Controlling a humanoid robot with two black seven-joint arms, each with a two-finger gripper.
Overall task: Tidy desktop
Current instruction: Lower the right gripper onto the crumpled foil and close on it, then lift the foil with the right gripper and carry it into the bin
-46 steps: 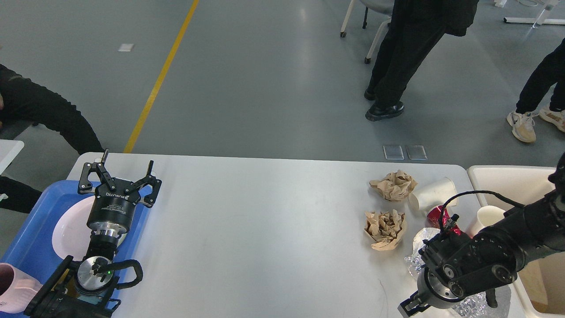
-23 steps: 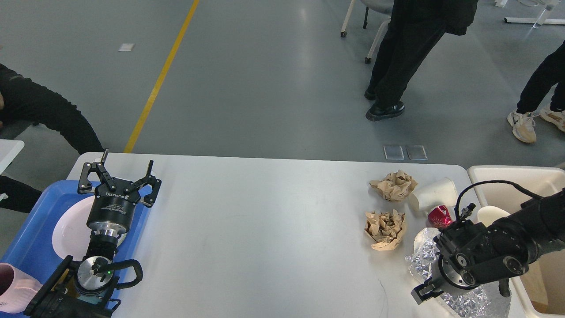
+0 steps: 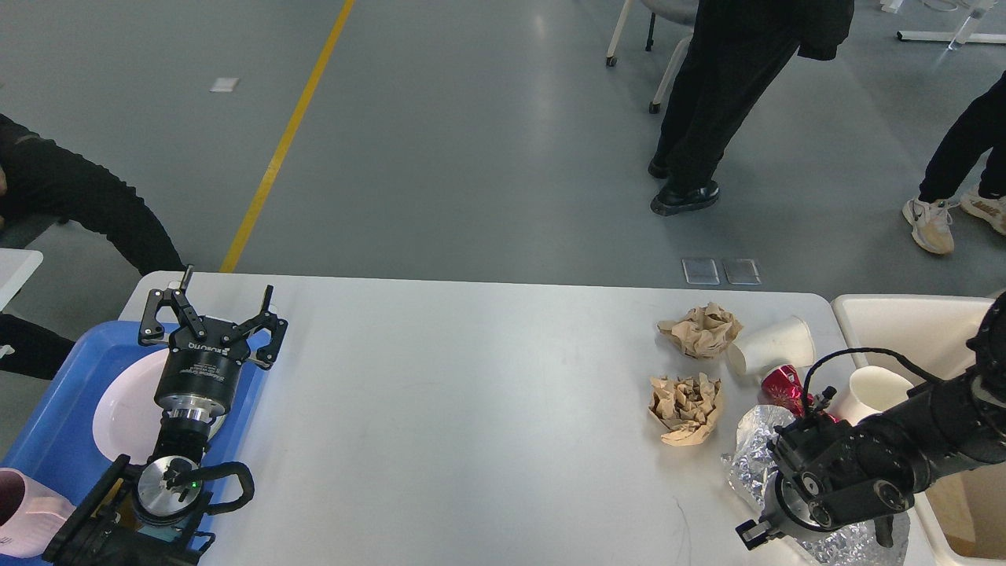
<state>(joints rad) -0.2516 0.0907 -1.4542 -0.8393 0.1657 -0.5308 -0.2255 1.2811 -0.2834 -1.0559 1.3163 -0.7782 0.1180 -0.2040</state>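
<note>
Crinkled silver foil (image 3: 754,460) lies at the near right corner of the desk (image 3: 471,393), and the right gripper (image 3: 754,533) hangs low over it, its wrist turned so that the jaws face down and toward the near edge; they show only as a small dark stub, so I cannot tell whether they are open or closed, or whether they have the foil. At the near left a pink cup (image 3: 23,511) sits at the picture's edge on the blue tray (image 3: 55,409), which lies against the desk's left end. A white plate (image 3: 126,405) rests in the tray, partly hidden by the left arm. The left gripper (image 3: 212,314) hovers over the tray's far right corner and the desk's edge, jaws spread wide and empty.

Farther in on the right, a crumpled brown paper ball (image 3: 685,409) lies just left of the foil, with a crushed red can (image 3: 782,387) behind the foil. Beyond those sit a second brown paper wad (image 3: 702,330) and a white paper cup on its side (image 3: 770,346), touching or nearly touching each other. Another white paper cup (image 3: 872,391) stands upright by the rim of the cream bin (image 3: 904,314), which is set against the desk's right end; I cannot tell whether it is inside the bin. The desk itself, white with rounded corners, spans most of the lower half of the view.

Past the desk is grey floor with a yellow line (image 3: 283,141). One person in black (image 3: 739,94) stands there, another's legs and pale shoes (image 3: 935,228) show at the right, and someone in dark clothes (image 3: 71,204) is at the left.
</note>
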